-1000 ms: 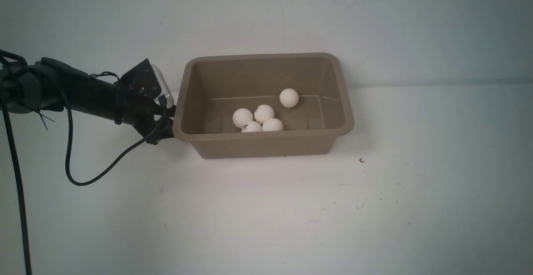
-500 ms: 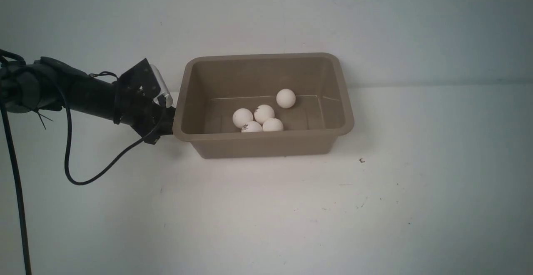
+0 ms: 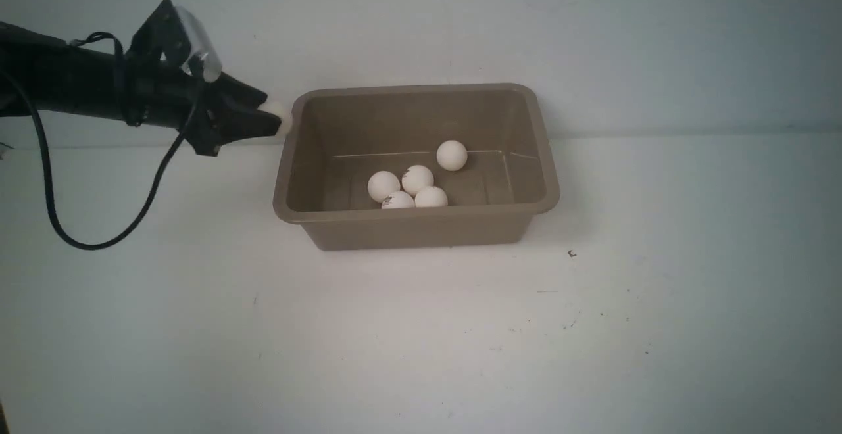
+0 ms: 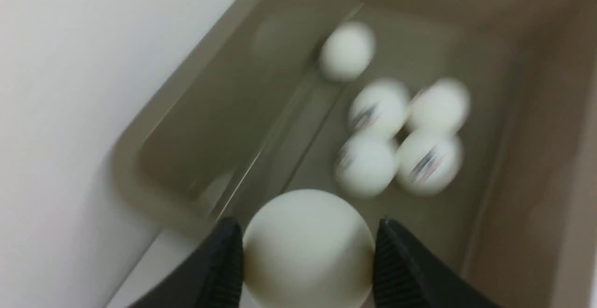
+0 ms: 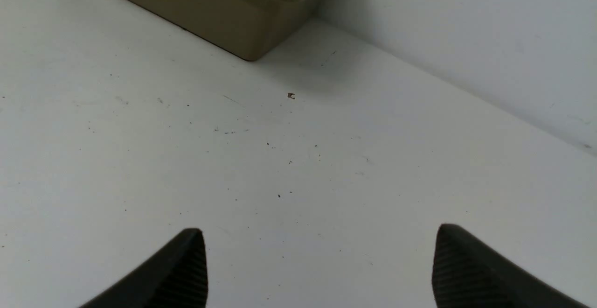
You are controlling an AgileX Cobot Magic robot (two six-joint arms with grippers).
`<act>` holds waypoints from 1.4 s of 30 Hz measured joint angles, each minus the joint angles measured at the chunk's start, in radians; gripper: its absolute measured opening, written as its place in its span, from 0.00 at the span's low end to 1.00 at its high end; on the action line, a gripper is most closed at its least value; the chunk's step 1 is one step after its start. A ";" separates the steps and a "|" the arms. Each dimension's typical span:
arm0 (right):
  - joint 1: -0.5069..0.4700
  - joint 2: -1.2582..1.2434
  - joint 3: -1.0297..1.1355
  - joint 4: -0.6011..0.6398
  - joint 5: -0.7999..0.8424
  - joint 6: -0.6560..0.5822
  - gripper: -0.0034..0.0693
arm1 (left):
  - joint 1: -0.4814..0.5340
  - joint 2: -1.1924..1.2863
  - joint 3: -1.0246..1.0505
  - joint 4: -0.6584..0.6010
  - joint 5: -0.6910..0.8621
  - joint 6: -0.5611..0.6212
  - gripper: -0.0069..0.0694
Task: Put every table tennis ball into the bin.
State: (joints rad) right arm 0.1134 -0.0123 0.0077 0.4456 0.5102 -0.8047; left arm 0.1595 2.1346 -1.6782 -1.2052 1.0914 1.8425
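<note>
The left fingers (image 4: 219, 270) clamp a white ball (image 4: 308, 247) at the rim of the bin (image 3: 421, 230); five more balls (image 3: 416, 179) lie inside, beyond the fingertips. The right fingers (image 5: 186, 270) stand spread wide above the table (image 5: 140, 158).

Smooth matt table tennis balls (image 3: 452, 156), smooth plastic bin (image 3: 421, 229) with faint sheen, matt speckled table (image 3: 421, 342)

Five white table tennis balls (image 3: 417, 179) inside the taupe bin (image 3: 421, 230), four clustered; sixth ball (image 3: 284, 118) aloft at its left rim.
</note>
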 joint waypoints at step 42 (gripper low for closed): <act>0.000 0.000 0.000 0.000 0.000 0.001 0.86 | -0.024 -0.484 0.002 0.127 -0.383 -0.527 0.72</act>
State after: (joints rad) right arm 0.1134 -0.0123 0.0077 0.4456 0.5102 -0.8040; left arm 0.1358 1.6505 -1.6763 -1.0777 0.7082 1.3152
